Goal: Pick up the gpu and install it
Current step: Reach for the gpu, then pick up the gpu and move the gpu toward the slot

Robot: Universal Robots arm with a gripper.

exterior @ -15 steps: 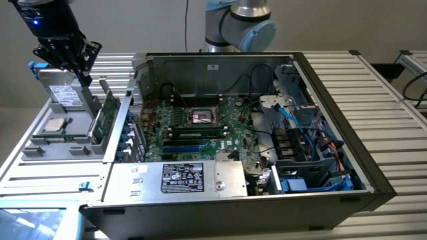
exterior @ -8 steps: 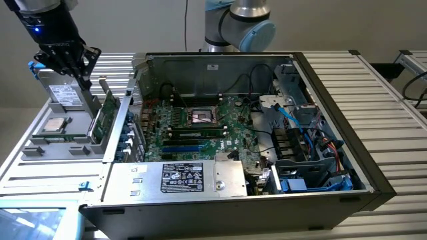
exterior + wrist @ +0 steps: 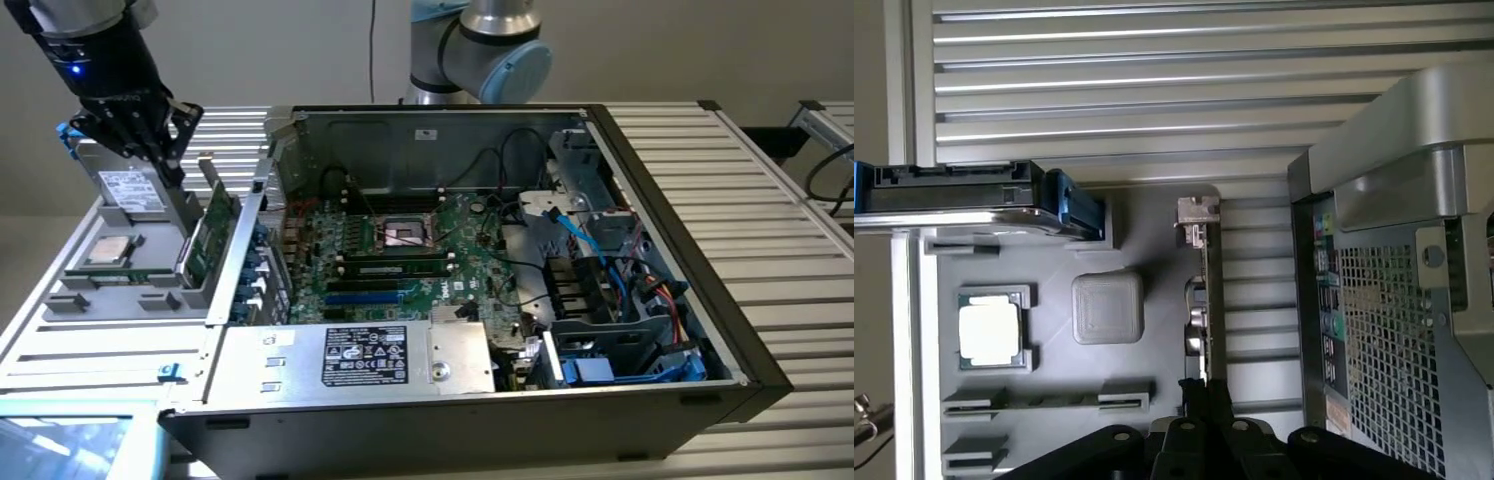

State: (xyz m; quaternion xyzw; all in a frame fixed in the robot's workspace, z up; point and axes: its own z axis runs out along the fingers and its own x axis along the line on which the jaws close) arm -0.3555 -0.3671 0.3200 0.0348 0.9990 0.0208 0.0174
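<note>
The gpu stands on edge in a slot of the grey parts tray, which I judge is meant to keep its thin top edge up for gripping. My hand is pressed together above that edge, holding nothing while the card sits in the slot. The tray lies just beside the open computer case, on the exterior view's left, with the motherboard facing up. Both rest on a ribbed metal worktop before a plain pale wall.
</note>
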